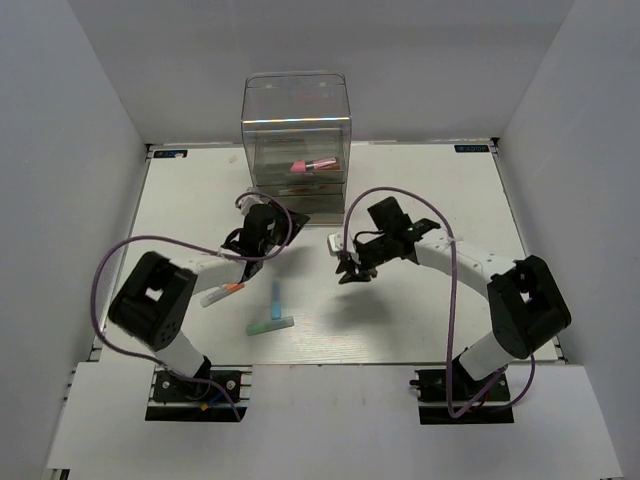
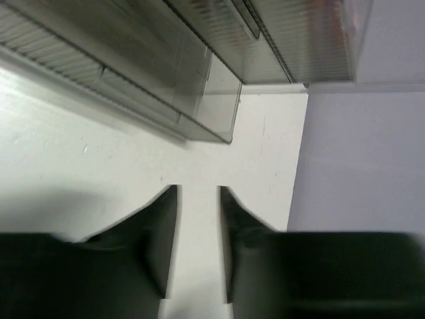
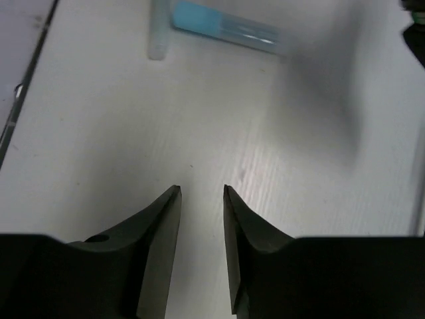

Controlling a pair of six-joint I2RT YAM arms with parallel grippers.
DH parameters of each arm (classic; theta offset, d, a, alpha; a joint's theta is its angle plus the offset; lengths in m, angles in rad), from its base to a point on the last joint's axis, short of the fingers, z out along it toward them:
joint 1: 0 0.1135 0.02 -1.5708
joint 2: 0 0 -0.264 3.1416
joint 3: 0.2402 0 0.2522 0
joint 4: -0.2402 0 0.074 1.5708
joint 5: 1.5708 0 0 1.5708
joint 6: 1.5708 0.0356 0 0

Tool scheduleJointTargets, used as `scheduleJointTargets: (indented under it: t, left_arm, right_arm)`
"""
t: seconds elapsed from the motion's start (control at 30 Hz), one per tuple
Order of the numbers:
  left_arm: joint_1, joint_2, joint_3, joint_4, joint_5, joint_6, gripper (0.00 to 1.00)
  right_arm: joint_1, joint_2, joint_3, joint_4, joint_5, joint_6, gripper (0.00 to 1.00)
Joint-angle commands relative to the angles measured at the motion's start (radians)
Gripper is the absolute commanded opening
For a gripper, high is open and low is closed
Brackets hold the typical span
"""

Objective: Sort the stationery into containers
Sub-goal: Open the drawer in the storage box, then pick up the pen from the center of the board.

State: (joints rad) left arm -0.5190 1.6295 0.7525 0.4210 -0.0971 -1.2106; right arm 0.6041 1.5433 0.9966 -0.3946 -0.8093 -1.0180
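The clear container (image 1: 296, 140) with stacked drawers stands at the back middle, and a pink marker (image 1: 312, 165) lies inside it. On the table lie a white pen with an orange tip (image 1: 222, 293), a light blue marker (image 1: 276, 298) and a teal-green pen (image 1: 270, 325). My left gripper (image 1: 262, 228) is open and empty just in front of the container. Its wrist view shows the jaws (image 2: 199, 193) apart over bare table, below a drawer corner (image 2: 206, 113). My right gripper (image 1: 350, 268) is open and empty to the right of the pens. Its jaws (image 3: 202, 189) point toward the blue marker (image 3: 226, 26).
White walls enclose the table (image 1: 430, 300) on three sides. The arms' purple cables loop above the table on both sides. A pale pen (image 3: 158, 33) lies beside the blue marker in the right wrist view.
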Motion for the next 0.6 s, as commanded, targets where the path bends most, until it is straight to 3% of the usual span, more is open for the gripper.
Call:
scheduleJointTargets:
  t: [0.0, 0.03, 0.13, 0.2, 0.23, 0.27, 0.37, 0.47, 0.57]
  left_arm:
    - [0.001, -0.175, -0.062, -0.125, -0.006, 0.101, 0.33]
    - [0.001, -0.212, -0.091, -0.146, -0.015, 0.111, 0.22]
    - [0.001, -0.362, -0.137, -0.269, -0.05, 0.143, 0.18]
    - [0.001, -0.439, -0.147, -0.355, -0.087, 0.154, 0.27]
    - [0.013, -0.512, -0.159, -0.455, -0.096, 0.154, 0.35]
    - [0.013, -0.546, -0.159, -0.511, -0.125, 0.154, 0.52]
    - [0.013, -0.667, -0.148, -0.749, -0.209, 0.125, 0.71]
    - [0.013, -0.747, -0.148, -0.934, -0.248, 0.051, 0.78]
    - [0.013, -0.85, -0.171, -1.033, -0.259, -0.01, 0.78]
  right_arm:
    - [0.074, 0.004, 0.036, -0.113, -0.08, -0.162, 0.38]
    - [0.089, 0.009, 0.031, -0.107, -0.056, -0.159, 0.47]
    - [0.193, 0.035, 0.02, -0.04, -0.028, -0.122, 0.59]
    - [0.255, 0.069, 0.025, 0.002, -0.004, -0.093, 0.62]
    - [0.27, 0.075, 0.027, 0.031, 0.016, -0.036, 0.64]
    - [0.284, 0.09, 0.027, 0.052, 0.045, -0.012, 0.66]
    - [0.35, 0.149, 0.046, 0.135, 0.145, 0.094, 0.66]
    - [0.41, 0.211, 0.08, 0.172, 0.182, 0.175, 0.66]
    - [0.445, 0.248, 0.096, 0.244, 0.258, 0.261, 0.66]
